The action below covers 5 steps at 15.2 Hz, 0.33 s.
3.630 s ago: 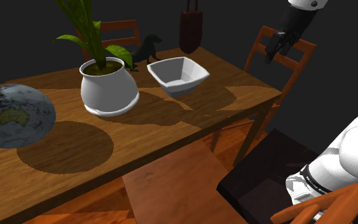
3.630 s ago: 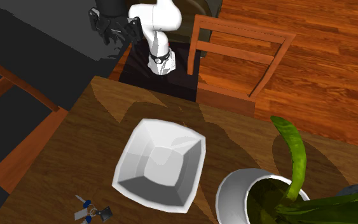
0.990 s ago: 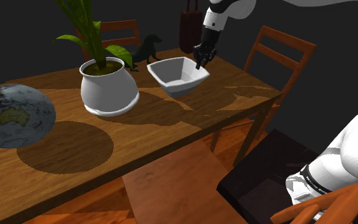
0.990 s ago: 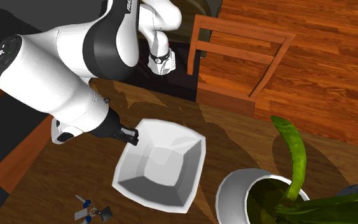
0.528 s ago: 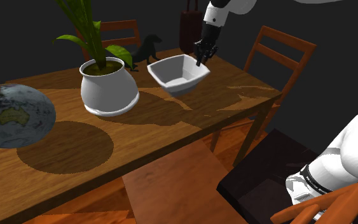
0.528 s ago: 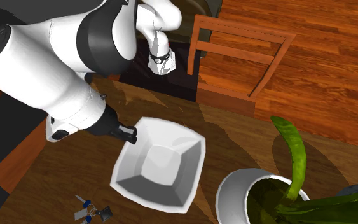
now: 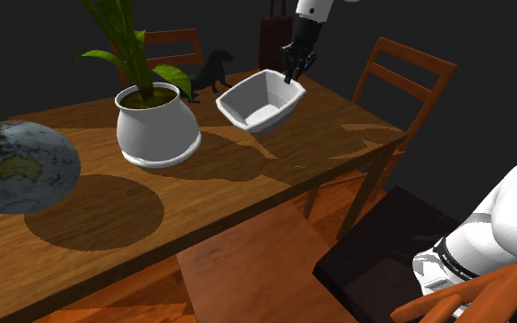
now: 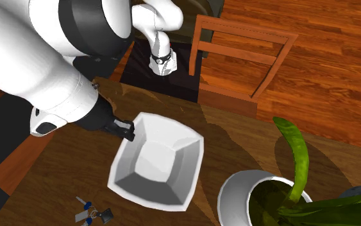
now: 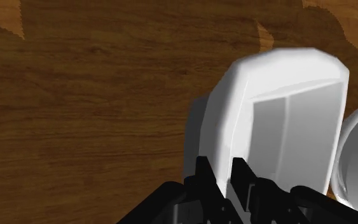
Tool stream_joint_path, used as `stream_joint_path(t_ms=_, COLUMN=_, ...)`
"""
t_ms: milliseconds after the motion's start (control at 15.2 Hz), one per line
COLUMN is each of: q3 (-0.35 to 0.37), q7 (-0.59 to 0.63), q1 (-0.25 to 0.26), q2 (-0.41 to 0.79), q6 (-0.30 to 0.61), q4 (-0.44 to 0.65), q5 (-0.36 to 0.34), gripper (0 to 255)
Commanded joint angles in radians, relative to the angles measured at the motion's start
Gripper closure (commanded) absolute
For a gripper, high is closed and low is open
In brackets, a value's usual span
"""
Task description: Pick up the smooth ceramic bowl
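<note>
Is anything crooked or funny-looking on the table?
Yes, the white bowl hangs tilted above the table. The black gripper pinches one rim, so the bowl's other side droops. Nothing looks spilled or broken.

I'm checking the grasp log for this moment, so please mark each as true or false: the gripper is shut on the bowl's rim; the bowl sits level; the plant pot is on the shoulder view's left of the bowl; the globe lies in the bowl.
1. The gripper is shut on the rim of the white bowl. True: in the wrist view the two fingers clasp the rim between them.
2. The bowl sits level. False: it is tilted, with the gripped side higher.
3. The white plant pot stands on the shoulder view's left of the bowl. True.
4. The globe lies in the bowl. False: it is at the shoulder view's far left, beyond the pot, and the bowl is empty.
</note>
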Motion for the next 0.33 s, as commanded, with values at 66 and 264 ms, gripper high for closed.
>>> stream_joint_path(t_ms=66, q3=-0.001, q7=0.010, q1=-0.002, q2=0.001, q6=-0.039, q4=0.042, q5=-0.001, gripper=255)
stream_joint_path(t_ms=264, q3=-0.001, q7=0.013, q1=-0.003, q2=0.002, q6=-0.055, q4=0.060, q5=-0.001, gripper=255)
